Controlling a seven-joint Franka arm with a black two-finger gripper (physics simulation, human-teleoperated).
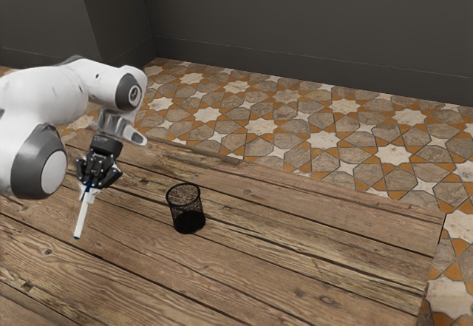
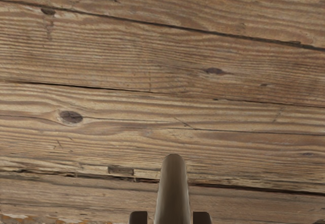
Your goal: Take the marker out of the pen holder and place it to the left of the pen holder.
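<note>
In the exterior view my gripper [image 1: 90,185] is shut on the white marker [image 1: 81,216], which hangs down from it, slightly tilted, its blue end lowest. The black mesh pen holder [image 1: 186,209] stands upright on the table, apart from the marker and toward the exterior view's right; no marker is visible inside it. In the wrist view the marker [image 2: 173,193] is a large blurred shape at the lower edge, between the two dark fingertips of my gripper [image 2: 170,218].
The wooden table [image 1: 295,267] extends around the pen holder, its far edge meeting a patterned tile floor [image 1: 259,126]. A dark wall [image 1: 310,30] rises behind the floor.
</note>
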